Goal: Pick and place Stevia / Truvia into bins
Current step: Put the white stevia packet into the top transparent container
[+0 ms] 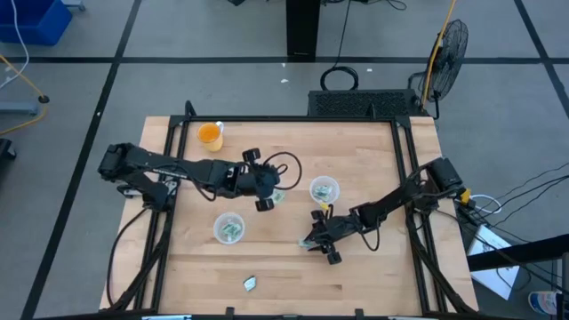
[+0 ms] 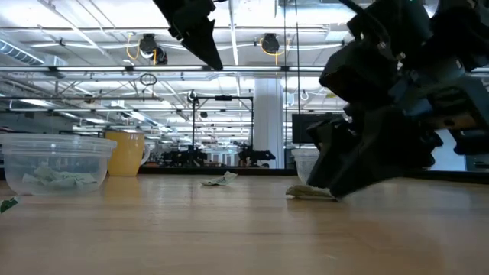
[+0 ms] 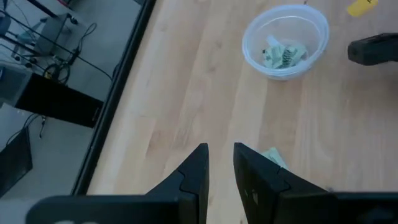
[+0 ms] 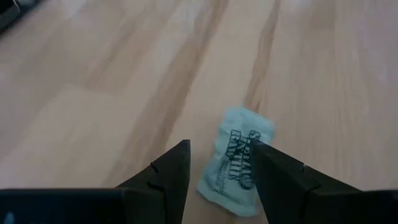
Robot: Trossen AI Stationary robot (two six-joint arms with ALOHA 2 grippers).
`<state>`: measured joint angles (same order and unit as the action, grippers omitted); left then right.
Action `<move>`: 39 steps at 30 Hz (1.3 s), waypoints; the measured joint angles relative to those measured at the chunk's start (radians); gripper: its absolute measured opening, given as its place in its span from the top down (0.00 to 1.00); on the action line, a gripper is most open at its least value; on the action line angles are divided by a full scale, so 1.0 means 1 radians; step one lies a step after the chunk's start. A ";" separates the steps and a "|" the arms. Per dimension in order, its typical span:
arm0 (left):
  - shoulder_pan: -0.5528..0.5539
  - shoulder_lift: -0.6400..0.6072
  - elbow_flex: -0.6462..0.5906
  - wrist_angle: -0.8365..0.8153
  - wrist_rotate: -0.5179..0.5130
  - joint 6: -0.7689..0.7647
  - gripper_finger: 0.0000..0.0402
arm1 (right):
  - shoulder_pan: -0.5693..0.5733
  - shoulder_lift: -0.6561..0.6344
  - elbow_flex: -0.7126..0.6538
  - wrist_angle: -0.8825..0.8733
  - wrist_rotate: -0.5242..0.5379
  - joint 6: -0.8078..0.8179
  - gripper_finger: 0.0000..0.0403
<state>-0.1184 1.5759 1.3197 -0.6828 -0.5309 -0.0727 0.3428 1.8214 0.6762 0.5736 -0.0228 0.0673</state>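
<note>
Hard to read from above: sachet under the right gripper (image 1: 313,240) mostly masked by the dark fingers, only a pale sliver showing at the table (image 1: 373,267). Clearer in the right wrist view: pale green sachet (image 4: 236,163) flat on the wood, dark print on it not legible, lower end cut off behind the right-hand finger. Jaws open, straddling the sachet, not closed on it. In the low view, right gripper (image 2: 336,187) bulky and tilted down, tip at the table beside the flat sachet (image 2: 309,193); upper part cut off by the frame.

Left gripper (image 1: 267,197) stretched toward mid-table, hovering over another sachet (image 1: 278,196), half hidden beneath it. In the left wrist view, jaws nearly shut, narrow gap only, nothing between them; corner of that sachet (image 3: 272,155) peeking out beside one finger.

Two clear cups: one (image 1: 228,228) near the left arm, one (image 1: 324,189) near the right, each holding a few sachets, count not discernible. Lone sachet (image 1: 250,284) near the front edge. Orange-filled cup (image 1: 210,134) at the back.
</note>
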 joint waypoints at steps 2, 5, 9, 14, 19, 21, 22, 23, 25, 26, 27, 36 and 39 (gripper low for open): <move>0.011 0.000 0.000 0.000 0.007 0.000 0.80 | 0.000 0.019 0.000 0.017 0.004 0.000 0.61; 0.021 0.000 0.000 0.000 0.014 -0.004 0.80 | 0.000 0.041 0.001 0.036 0.040 -0.001 0.61; 0.027 0.000 0.000 0.000 0.015 -0.007 0.80 | 0.000 0.059 0.001 0.039 0.050 -0.001 0.63; 0.026 0.000 0.000 0.000 0.026 -0.014 0.80 | -0.008 0.062 0.001 0.040 0.050 -0.005 0.73; 0.026 0.000 0.000 0.000 0.034 -0.047 0.80 | -0.016 0.063 0.001 0.053 0.050 -0.007 0.87; 0.026 0.000 0.000 -0.001 0.034 -0.063 0.80 | -0.016 0.063 0.000 0.060 0.060 -0.012 0.94; 0.026 0.000 0.000 -0.001 0.034 -0.067 0.80 | -0.015 0.064 0.000 0.070 0.067 -0.024 0.97; 0.026 0.000 0.000 -0.001 0.034 -0.068 0.80 | -0.015 0.060 0.000 0.078 0.069 -0.042 0.98; 0.026 0.000 0.000 -0.002 0.034 -0.070 0.80 | -0.015 0.035 0.000 0.068 0.072 -0.061 0.98; 0.026 0.000 0.000 -0.002 0.034 -0.070 0.80 | -0.015 0.015 0.000 0.056 0.074 -0.062 0.98; 0.026 0.000 0.000 -0.002 0.034 -0.070 0.80 | -0.016 -0.012 0.000 0.045 0.075 -0.067 0.97; 0.026 0.000 0.000 -0.003 0.034 -0.078 0.80 | -0.018 -0.429 0.005 -0.355 0.361 -0.198 0.99; 0.026 0.000 0.000 -0.002 0.034 -0.095 0.80 | -0.051 -0.540 0.004 -0.535 0.468 -0.149 0.99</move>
<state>-0.0921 1.5761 1.3197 -0.6852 -0.4967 -0.1676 0.2913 1.2816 0.6801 0.0388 0.4448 -0.0819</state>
